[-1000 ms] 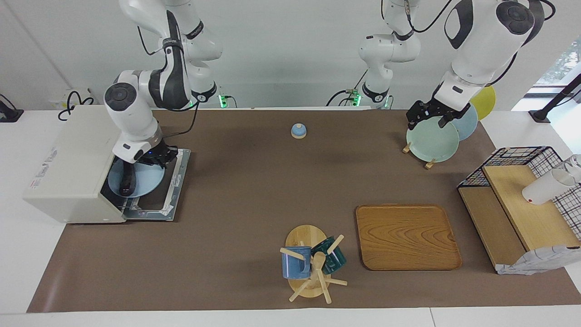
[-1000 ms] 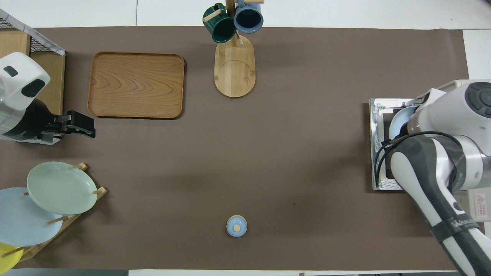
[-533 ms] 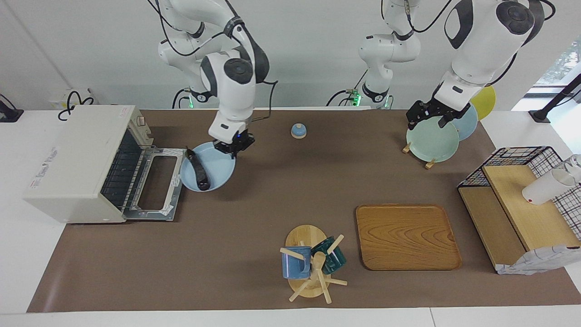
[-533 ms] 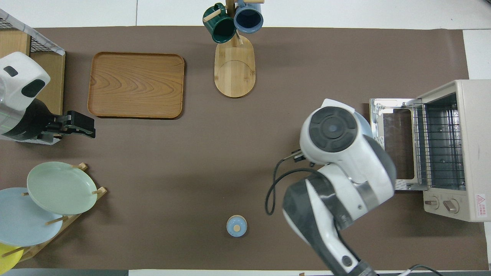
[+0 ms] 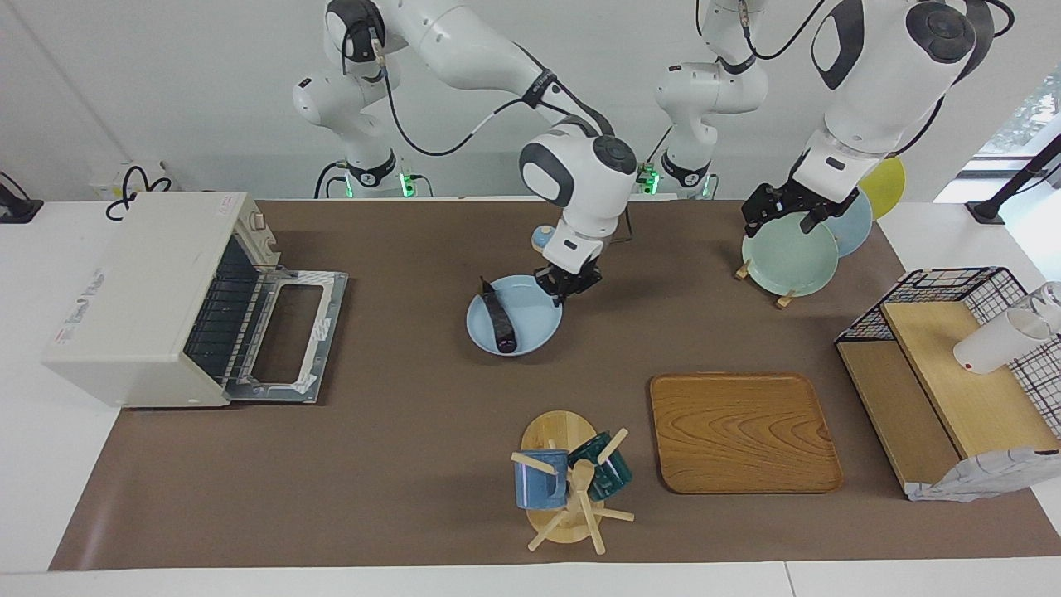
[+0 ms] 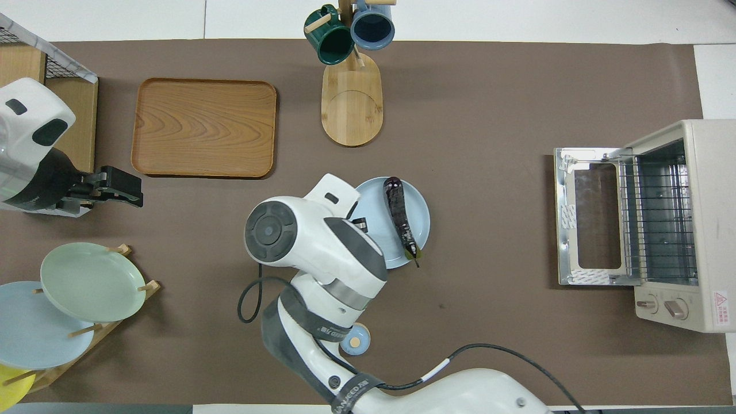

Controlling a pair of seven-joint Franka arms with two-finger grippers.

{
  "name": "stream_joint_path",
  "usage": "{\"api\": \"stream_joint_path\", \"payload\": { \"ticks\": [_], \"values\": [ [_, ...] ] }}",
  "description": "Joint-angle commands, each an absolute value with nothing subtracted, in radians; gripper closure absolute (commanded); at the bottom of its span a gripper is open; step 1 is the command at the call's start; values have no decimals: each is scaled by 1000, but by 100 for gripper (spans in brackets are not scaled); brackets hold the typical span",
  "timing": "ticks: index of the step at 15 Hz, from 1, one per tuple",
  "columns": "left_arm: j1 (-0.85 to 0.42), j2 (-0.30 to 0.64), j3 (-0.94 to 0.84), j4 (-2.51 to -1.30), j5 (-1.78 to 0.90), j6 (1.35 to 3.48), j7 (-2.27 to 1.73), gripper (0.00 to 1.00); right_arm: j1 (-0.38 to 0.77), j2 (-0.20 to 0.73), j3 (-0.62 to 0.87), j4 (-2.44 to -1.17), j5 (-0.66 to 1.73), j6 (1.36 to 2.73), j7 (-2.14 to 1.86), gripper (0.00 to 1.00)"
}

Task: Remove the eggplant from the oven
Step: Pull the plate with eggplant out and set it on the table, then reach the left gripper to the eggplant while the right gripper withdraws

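One eggplant (image 5: 500, 317) lies across a light blue plate (image 5: 530, 327) near the middle of the counter, well apart from the oven (image 5: 141, 290), its pointed stem end toward the robots' edge and overhanging the plate's rim. The right gripper (image 5: 566, 283) is at the plate's rim on the side toward the left arm's end, and from the facing view it appears to be pinching that rim — so it holds the plate, not the eggplant itself. Whether the plate rests on the counter or is just above it I cannot tell; its shadow sits close under it.

At the right arm's end of the counter the oven stands with its glass door (image 5: 290, 336) dropped flat and only the wire rack showing inside. By that reading the removal itself is done, and the step in hand is setting the plate down.

Next comes a gentle release: lower until the plate is flat, open the fingers, and lift straight up — a sideways pull could tip the rim and roll the eggplant off.

Over the plate rack (image 5: 792, 253) near the left arm's corner the left gripper (image 5: 787, 212) waits; it seems spread, holding nothing. A wooden tray (image 5: 742, 431) and a mug tree (image 5: 568, 489) lie toward the edge farthest from the robots, and a small blue bell (image 6: 355, 340) sits near the robots' edge.
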State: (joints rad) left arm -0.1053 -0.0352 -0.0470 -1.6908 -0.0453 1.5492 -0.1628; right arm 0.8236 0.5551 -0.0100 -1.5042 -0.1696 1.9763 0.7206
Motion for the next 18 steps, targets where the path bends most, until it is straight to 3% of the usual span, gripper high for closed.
{"api": "stream_joint_path", "payload": {
  "ticks": [1, 4, 7, 9, 11, 12, 13, 14, 16, 18],
  "values": [
    [-91, -35, -55, -1686, -52, 1531, -160, 0, 831, 586, -8, -1466, -170, 2003, 762, 100],
    [-91, -35, -55, -1686, -52, 1531, -160, 0, 831, 591, -8, -1470, -99, 2074, 796, 100],
    [-91, -35, -55, -1684, -52, 1531, -160, 0, 828, 581, -8, -1468, -93, 2085, 793, 52],
    [-91, -35, -55, -1684, -52, 1531, -160, 0, 813, 542, -9, -1468, -92, 2054, 784, 52],
    [-92, -35, -57, -1684, -52, 1535, -161, 0, 766, 496, -12, -1477, -97, 1973, 686, 57],
    [-94, -35, -57, -1684, -52, 1536, -160, 0, 738, 461, -15, -1500, -101, 1942, 613, 70],
    [-92, -35, -57, -1684, -52, 1536, -160, 0, 692, 412, -15, -1549, -101, 1922, 554, 90],
    [-94, -35, -58, -1684, -52, 1536, -164, 0, 649, 350, -15, -1624, -103, 1911, 505, 100],
    [-107, -35, -58, -1684, -52, 1536, -166, 0, 542, 206, -17, -1835, -110, 1933, 375, 100],
    [-109, -37, -60, -1687, -52, 1536, -167, 0, 448, 147, -17, -1963, -197, 1953, 356, 100]
  ]
}}
